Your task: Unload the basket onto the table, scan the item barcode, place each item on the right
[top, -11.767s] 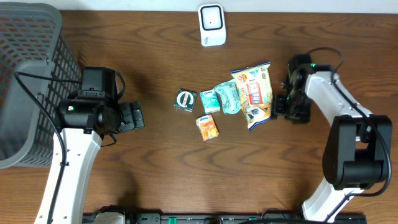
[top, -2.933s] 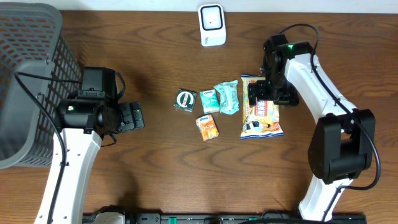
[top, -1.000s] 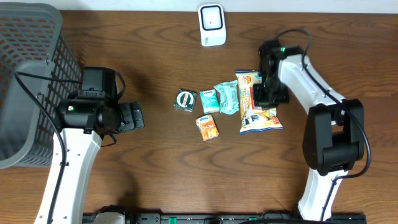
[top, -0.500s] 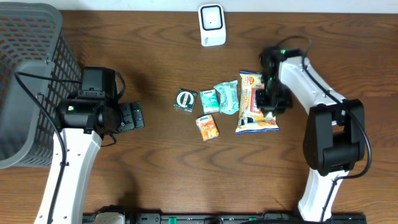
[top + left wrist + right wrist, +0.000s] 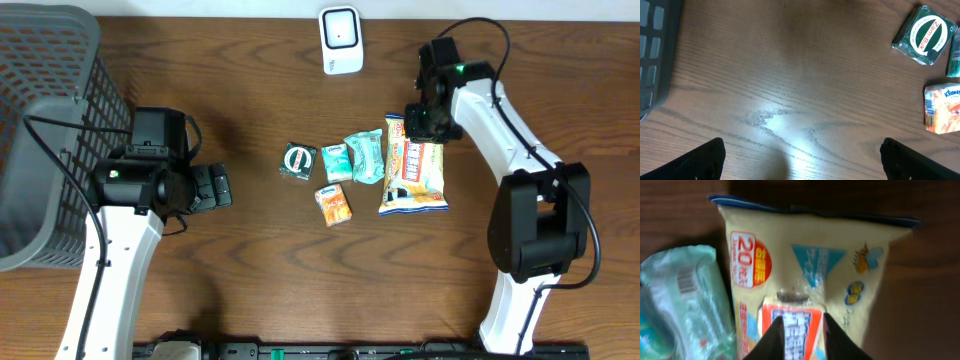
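Barcode unscanned: snack bag [image 5: 415,170] lay on table [image 5: 260,250], well apart from white scanner [image 5: 340,40]. Right claw [image 5: 801,322] hovered narrowly apart above it; left claw [image 5: 802,157] gaped empty

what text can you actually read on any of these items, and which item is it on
"Zam-Buk": round white label on the green box.
"Kleen...": top of the orange pack, cut off by the picture's edge.
"20": red badge on the snack bag.
Too blurred to read: the rest of the print on the snack bag, and the barcode on the pale green pack.
In the overhead view all print is too small to read.
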`<act>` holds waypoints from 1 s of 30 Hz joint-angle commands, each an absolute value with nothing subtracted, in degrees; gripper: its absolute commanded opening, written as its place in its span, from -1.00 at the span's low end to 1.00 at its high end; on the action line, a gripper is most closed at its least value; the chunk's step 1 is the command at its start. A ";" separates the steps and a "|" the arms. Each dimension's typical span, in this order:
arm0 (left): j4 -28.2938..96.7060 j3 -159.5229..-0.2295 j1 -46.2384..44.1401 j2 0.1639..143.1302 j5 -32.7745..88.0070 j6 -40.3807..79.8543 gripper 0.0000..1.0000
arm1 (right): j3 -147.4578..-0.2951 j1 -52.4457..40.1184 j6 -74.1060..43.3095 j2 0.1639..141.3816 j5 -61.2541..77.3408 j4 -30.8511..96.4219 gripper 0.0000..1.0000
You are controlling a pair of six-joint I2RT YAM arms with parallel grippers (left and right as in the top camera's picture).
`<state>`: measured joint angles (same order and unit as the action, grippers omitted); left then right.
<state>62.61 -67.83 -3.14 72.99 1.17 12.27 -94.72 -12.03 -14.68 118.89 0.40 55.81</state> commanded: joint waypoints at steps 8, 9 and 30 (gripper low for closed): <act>62.74 -67.55 -3.36 73.30 0.86 13.21 0.96 | -83.85 -12.36 -16.86 119.37 0.75 41.41 -0.28; 62.74 -67.55 -3.36 73.30 0.86 13.21 0.96 | -84.79 -12.32 -16.60 119.37 0.78 41.80 -0.24; 62.74 -67.55 -3.36 73.30 0.86 13.21 0.96 | -99.04 -15.90 -14.52 119.61 1.17 74.74 -0.13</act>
<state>62.63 -67.83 -3.14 73.03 1.17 12.27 -103.57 -14.35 -14.70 119.15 0.67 76.53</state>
